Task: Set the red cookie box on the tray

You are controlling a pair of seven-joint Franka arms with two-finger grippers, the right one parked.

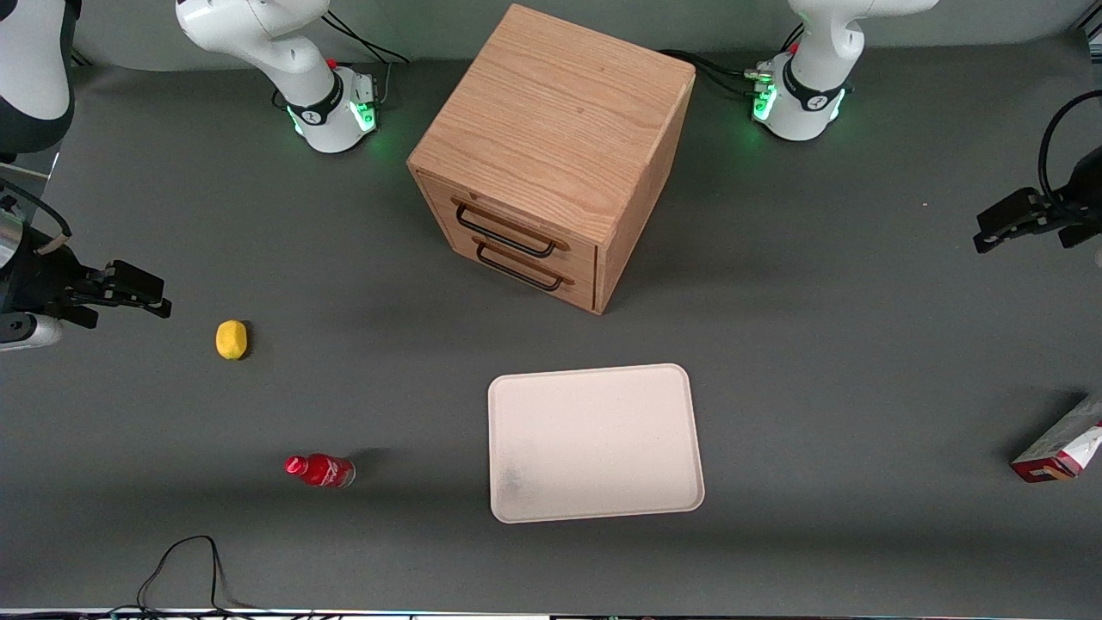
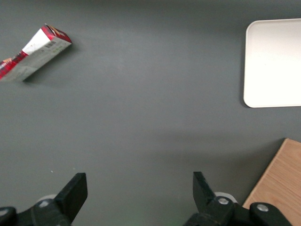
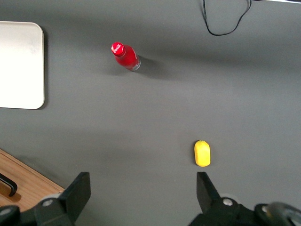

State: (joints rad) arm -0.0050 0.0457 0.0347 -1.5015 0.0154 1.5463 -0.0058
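Across the front view from its left edge, we see a yellow lemon (image 1: 231,338) at mid-left and a small red bottle (image 1: 319,470) at lower left on the grey table (image 1: 844,344), then the wooden drawer cabinet (image 1: 551,155) at upper centre with the empty cream tray (image 1: 594,442) below it. At the right edge our tool (image 1: 1003,226) hangs above the table, its fingers (image 2: 73,193) spread wide and holding nothing. The red cookie box (image 1: 1061,444) lies at lower right, well apart from tool and tray.
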